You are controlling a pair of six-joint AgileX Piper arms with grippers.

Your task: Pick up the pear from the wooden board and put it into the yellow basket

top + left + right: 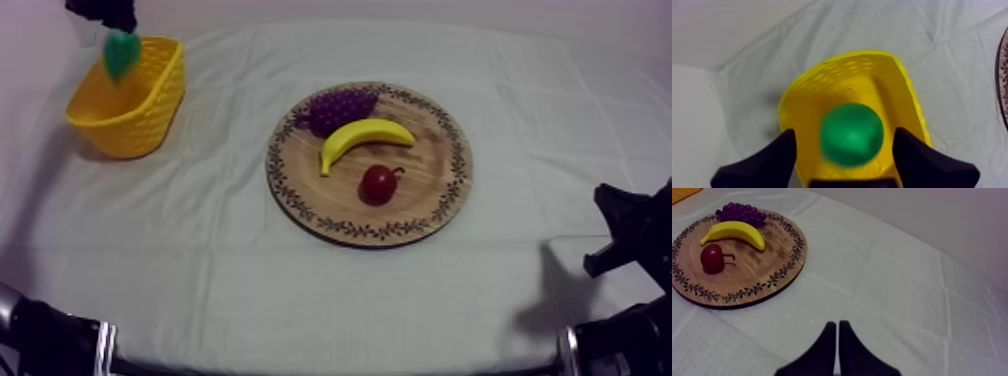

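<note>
Between wide fingers [772, 160] of left gripper [844, 132]: round green pear [851, 134] is hovering over lattice basket [902, 85] | right gripper [837, 325] is lying narrow, holding nothing.

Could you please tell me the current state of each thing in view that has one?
left gripper: open, above the yellow basket.
right gripper: shut on nothing, low over the cloth.
pear: not gripped, over the basket's mouth.
yellow basket: upright on the cloth.
wooden board: lying flat, holding the banana, grapes and small red fruit.
</note>
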